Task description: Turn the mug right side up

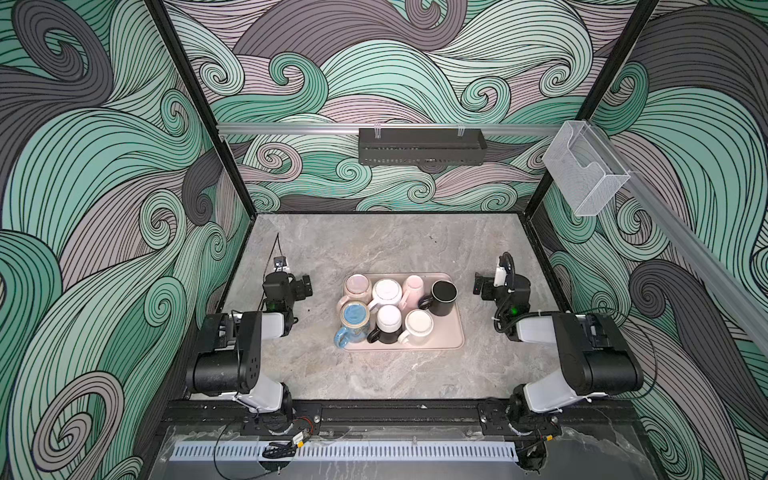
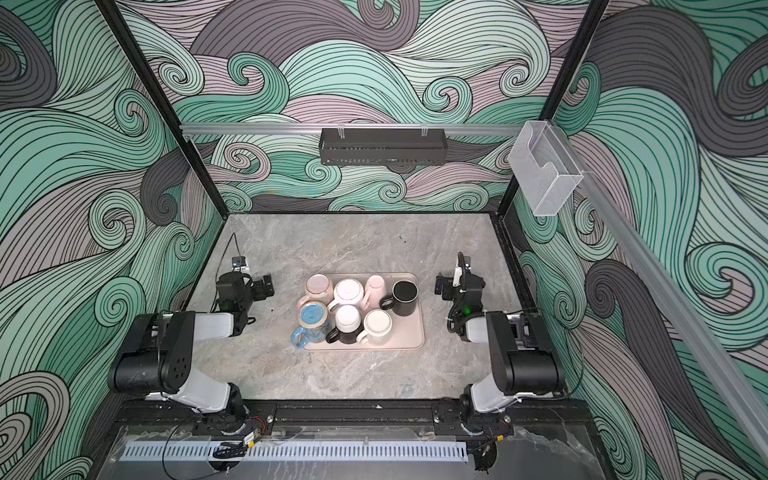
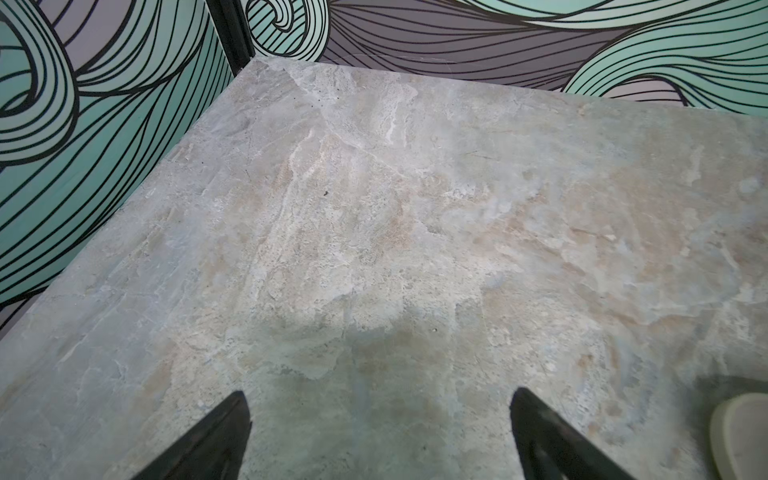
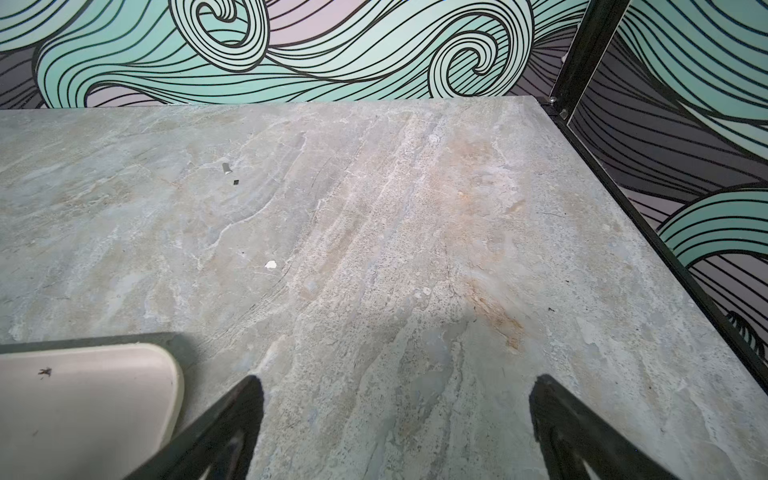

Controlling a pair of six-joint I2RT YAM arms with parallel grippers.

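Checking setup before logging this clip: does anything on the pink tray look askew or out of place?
The pale pink ceramic mug in the back row looks tilted rather than standing flat, and the handle of the blue glazed mug overhangs the front corner of the rectangular pink plastic tray.

Beige-pink tray [image 1: 451, 332]. Pink mug [image 1: 357, 286], white mug [image 1: 386, 291], pale-pink mug [image 1: 412, 286], black mug [image 1: 444, 296], blue mug [image 1: 353, 318], black-and-white mug [image 1: 388, 322], cream mug [image 1: 417, 326]. Table [image 1: 374, 245] grey-tan marble veining. Walls [image 1: 104, 166] teal, mauve, grey swirls, black lines. Arms [image 1: 220, 370] black and white.

Grey stone-look tabletop [image 1: 374, 374]; pink tray [image 1: 449, 332] flat on it, near centre.
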